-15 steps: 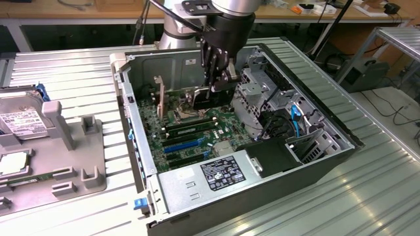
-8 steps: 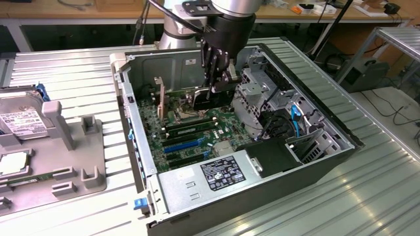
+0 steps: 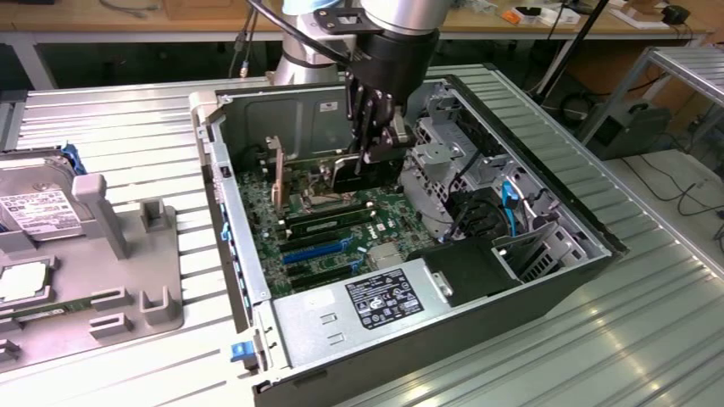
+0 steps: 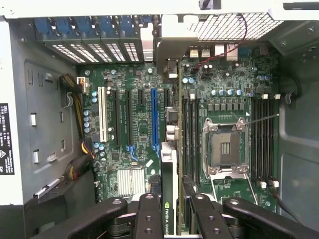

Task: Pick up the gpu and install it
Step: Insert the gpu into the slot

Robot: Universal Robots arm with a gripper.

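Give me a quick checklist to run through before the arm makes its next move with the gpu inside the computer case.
1. Card gripped: ok. The gpu sits edge-on between the fingers of the hand.
2. Case open for access: ok. The case has its side off, and the hand is down inside it.
3. Bracket facing the rear: ok. The card's bracket points at the rear slot openings.
4. Card lined up with the blue slot: cannot tell. The slot lies close beside the card.
5. Clearance from the memory sticks: cannot tell.
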